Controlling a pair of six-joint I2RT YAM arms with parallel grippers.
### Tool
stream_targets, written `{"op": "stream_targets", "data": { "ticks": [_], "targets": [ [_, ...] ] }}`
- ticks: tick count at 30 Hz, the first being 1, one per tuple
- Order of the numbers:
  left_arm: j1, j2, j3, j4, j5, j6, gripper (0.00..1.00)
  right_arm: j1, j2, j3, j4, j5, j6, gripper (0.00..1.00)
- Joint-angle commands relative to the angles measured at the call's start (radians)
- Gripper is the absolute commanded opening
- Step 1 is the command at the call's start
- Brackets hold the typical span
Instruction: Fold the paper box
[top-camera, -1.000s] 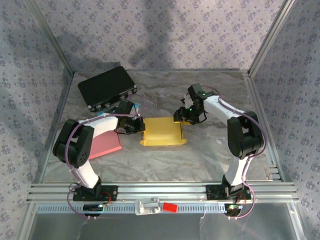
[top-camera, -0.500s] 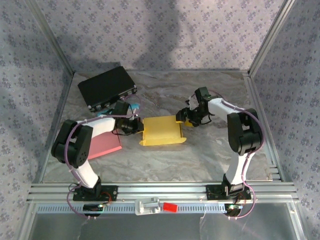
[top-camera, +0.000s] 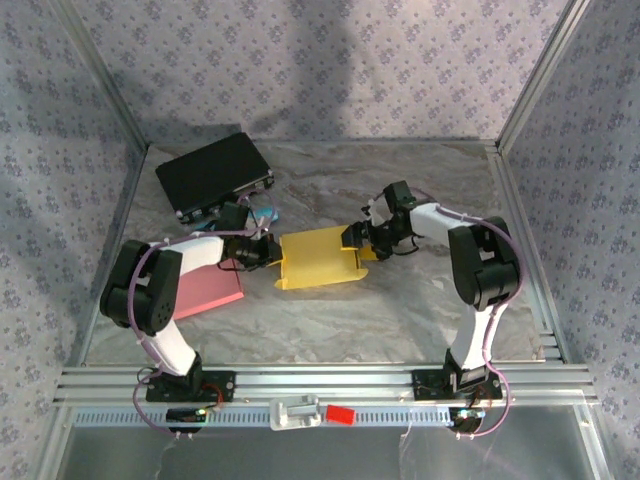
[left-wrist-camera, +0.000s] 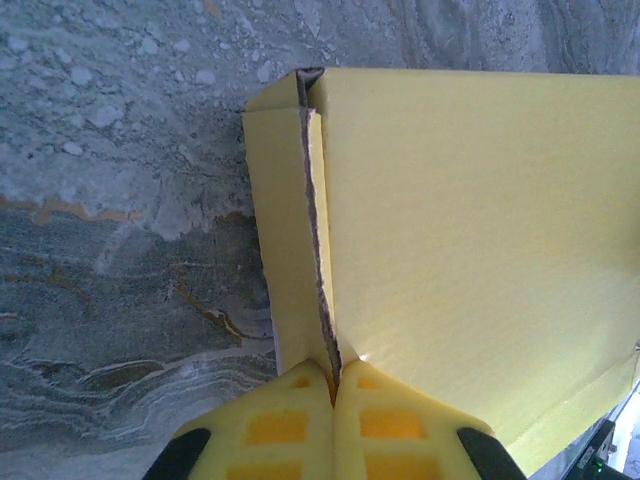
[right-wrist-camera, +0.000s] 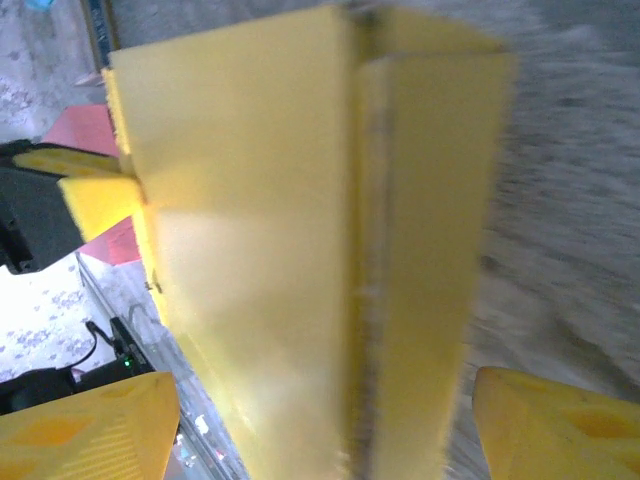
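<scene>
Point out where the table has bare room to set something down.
Free: the wide strip of marble table between the yellow paper box and the near metal rail, and the back right corner behind the right arm. Crowded: the left side, with the black hard case, pink flat pad and left gripper close together.

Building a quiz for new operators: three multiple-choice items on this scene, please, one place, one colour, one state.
1. The black case lies: A) back left of the table; B) front right; C) front centre.
2. The flat sheet left of the paper box is: A) green; B) pink; C) white.
3. The right end effector is: A) shut on the sheet; B) open; C) shut on the case.
Answers: 1 A, near the far left corner; 2 B, plainly pink; 3 B, its jaws stand wide apart astride the box.
</scene>
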Motion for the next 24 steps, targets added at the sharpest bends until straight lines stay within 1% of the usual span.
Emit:
{"op": "stream_targets", "data": {
  "ticks": [1,7,10,13,16,19,21,23,24],
  "targets": [
    [0.018,0.041,-0.035,-0.027,-0.056,0.001,0.03,0.026,0.034,-0.008,0.09,-0.071,0.073,0.77],
    [0.038,0.047,-0.039,-0.035,-0.061,0.005,0.04,0.03,0.035,-0.024,0.124,-0.077,0.097,0.76],
    [0.041,0.049,-0.042,-0.036,-0.064,0.01,0.04,0.018,0.038,-0.044,0.182,-0.119,0.138,0.75],
    [0.041,0.056,-0.036,-0.032,-0.054,0.008,0.05,0.031,0.059,-0.038,0.225,-0.169,0.182,0.73],
    [0.041,0.048,-0.018,-0.028,-0.042,0.003,0.11,0.052,0.068,-0.021,0.244,-0.18,0.235,0.69],
    [0.041,0.004,0.003,-0.032,-0.042,0.001,0.2,0.049,0.07,-0.017,0.274,-0.174,0.348,0.66],
    [0.041,-0.046,0.018,-0.047,-0.067,0.001,0.24,0.036,0.08,-0.013,0.272,-0.175,0.423,0.61],
    [0.038,-0.102,0.033,-0.065,-0.099,0.004,0.27,0.021,0.095,-0.001,0.25,-0.192,0.484,0.58],
    [0.03,-0.134,0.05,-0.095,-0.134,0.023,0.28,0.014,0.105,0.011,0.223,-0.206,0.51,0.57]
  ]
}}
